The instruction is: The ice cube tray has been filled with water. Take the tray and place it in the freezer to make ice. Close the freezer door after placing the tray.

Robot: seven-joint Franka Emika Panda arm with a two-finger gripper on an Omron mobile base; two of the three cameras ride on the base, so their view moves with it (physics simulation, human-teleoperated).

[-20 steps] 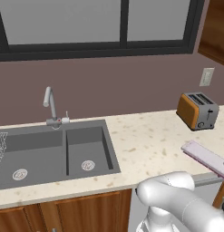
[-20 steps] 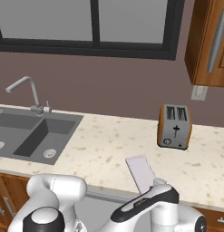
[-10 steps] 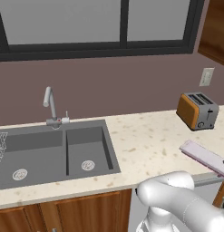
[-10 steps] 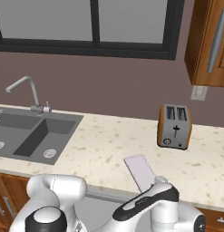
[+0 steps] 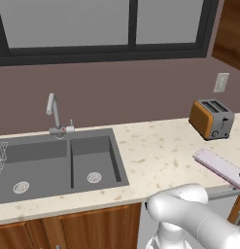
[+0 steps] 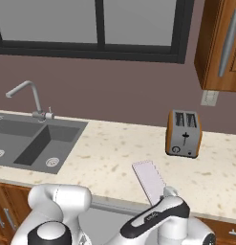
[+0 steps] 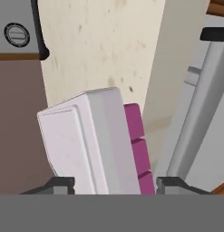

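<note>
- Hand view: we see our gripper with the ice cube tray between its fingertips; they grip it.
- Tray is near the toaster.

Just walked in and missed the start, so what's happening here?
The robot arm is holding the ice cube tray above the front edge of the counter, right of the sink and in front of the toaster. In the hand view its claw straddles the tray's end, fingers on either side. The tray has left the counter.
</note>
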